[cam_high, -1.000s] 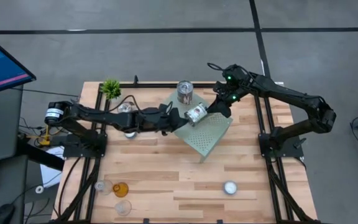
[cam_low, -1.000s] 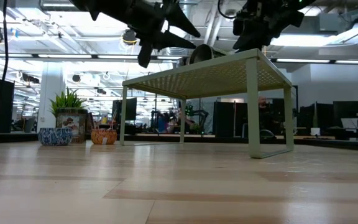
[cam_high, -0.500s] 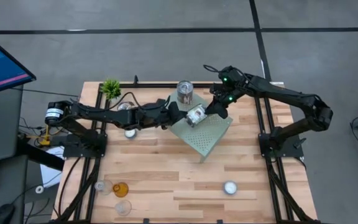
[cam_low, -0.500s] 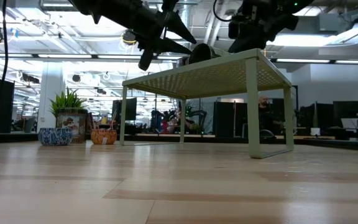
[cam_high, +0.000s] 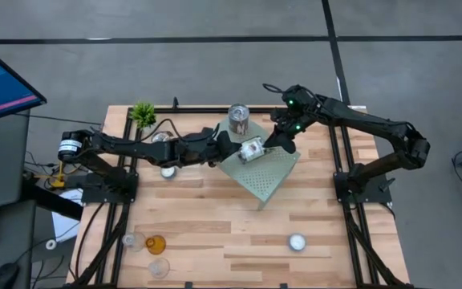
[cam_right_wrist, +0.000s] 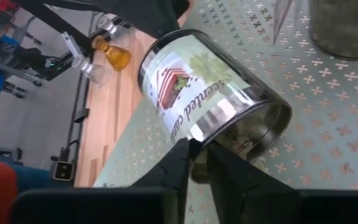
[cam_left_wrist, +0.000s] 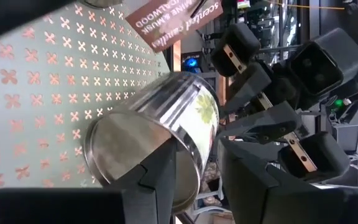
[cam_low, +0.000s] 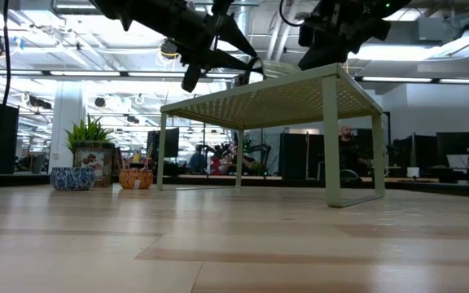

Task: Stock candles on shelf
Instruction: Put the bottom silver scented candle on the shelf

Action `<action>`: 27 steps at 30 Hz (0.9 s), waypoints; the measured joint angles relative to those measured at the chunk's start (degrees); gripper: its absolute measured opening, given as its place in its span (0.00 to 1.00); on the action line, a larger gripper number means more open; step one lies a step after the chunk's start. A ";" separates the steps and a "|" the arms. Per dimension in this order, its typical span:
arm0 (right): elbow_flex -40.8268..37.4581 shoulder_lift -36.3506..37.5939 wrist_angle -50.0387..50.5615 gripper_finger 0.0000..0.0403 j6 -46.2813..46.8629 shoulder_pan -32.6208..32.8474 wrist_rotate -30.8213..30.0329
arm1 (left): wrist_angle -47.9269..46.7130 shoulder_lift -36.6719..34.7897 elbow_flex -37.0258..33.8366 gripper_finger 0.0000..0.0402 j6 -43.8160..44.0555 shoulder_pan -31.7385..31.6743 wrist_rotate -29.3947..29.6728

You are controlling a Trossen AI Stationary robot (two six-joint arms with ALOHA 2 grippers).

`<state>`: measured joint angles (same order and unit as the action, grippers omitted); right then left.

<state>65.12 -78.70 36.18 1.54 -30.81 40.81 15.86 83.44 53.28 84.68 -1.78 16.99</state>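
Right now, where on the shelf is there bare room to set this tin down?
The shelf is bare toward its near corner. Its far end is crowded: upright tin, tilted tin, left gripper and right gripper.

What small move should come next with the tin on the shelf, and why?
Probably tip the silver tin upright: it lies tilted on its side on the shelf, rim pinched by the right end effector, the left end effector close by its base.
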 joint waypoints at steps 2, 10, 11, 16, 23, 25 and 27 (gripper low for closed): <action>0.00 0.00 -0.05 0.03 0.00 0.04 0.72 | -0.04 0.00 0.00 0.30 0.01 0.00 0.56; 0.00 0.00 -1.27 0.06 -0.02 0.04 1.29 | -0.02 0.00 0.00 0.30 0.01 0.00 1.15; 0.00 0.00 -1.44 0.07 -0.02 0.09 1.34 | -0.02 0.00 0.00 0.30 0.00 0.00 1.11; 0.00 -0.01 -3.55 0.11 1.00 1.17 1.38 | -0.09 0.00 0.00 0.30 0.01 -0.02 1.59; 0.00 -0.79 -4.26 0.13 2.33 3.09 1.73 | 0.39 1.32 -0.02 0.30 0.26 -0.04 2.15; 0.00 -1.47 -4.22 0.13 3.50 3.24 1.75 | 0.69 1.59 -0.02 0.30 0.64 -0.10 2.52; 0.00 -2.43 -4.31 0.13 5.09 3.80 1.49 | 1.08 1.84 -0.02 0.30 1.07 -0.16 2.72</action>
<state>65.12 -81.12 31.87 6.63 -27.00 42.30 16.94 85.27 53.25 85.76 -1.94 19.71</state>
